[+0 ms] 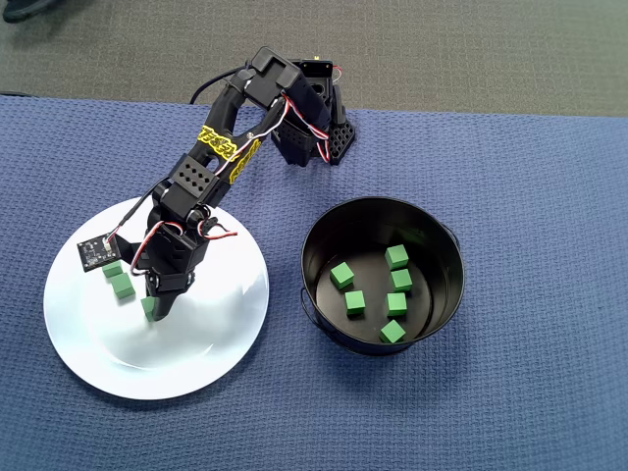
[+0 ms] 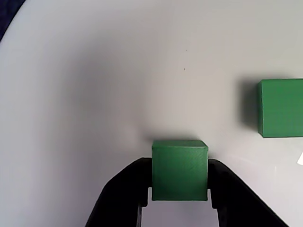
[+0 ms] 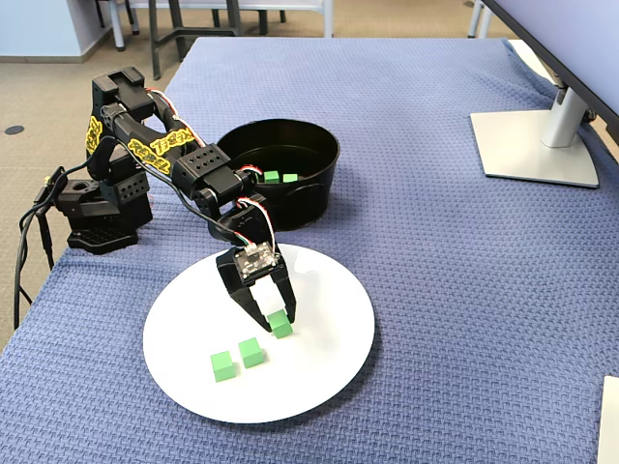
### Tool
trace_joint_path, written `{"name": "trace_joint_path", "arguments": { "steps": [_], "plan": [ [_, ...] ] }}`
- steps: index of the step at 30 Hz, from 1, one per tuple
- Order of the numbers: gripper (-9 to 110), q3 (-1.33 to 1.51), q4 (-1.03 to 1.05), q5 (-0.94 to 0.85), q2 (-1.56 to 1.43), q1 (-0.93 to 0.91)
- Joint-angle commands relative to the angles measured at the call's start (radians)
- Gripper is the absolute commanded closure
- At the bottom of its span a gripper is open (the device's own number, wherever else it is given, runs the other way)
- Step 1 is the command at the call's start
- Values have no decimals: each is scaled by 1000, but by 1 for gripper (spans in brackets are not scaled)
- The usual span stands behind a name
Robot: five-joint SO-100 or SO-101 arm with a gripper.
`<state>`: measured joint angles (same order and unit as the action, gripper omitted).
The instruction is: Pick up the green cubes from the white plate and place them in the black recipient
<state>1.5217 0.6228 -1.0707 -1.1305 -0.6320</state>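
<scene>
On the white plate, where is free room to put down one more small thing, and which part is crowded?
The white plate is bare on its half towards the black pot in the overhead view. Crowded: the far side, where the gripper grips one green cube beside two others.

No readable text, brand, number or sign is seen in any view. Yellow bands with black markings are wrapped around the arm (image 1: 228, 147), but the marks are too small to be read.

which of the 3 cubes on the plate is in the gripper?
The right-most cube in the fixed view, between the gripper fingers; the other two lie free to its left.
</scene>
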Motion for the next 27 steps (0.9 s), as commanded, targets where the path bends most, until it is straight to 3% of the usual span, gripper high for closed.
{"name": "trace_joint_path", "arguments": {
  "steps": [1, 8, 15, 23, 27],
  "plan": [
    [101, -21, -35, 35, -23, -15],
    [102, -213, 333, 206, -239, -48],
    [102, -206, 503, 342, -469, -15],
    [102, -87, 715, 695, -785, 235],
    [102, -17, 726, 842, -891, 451]
  ]
}}
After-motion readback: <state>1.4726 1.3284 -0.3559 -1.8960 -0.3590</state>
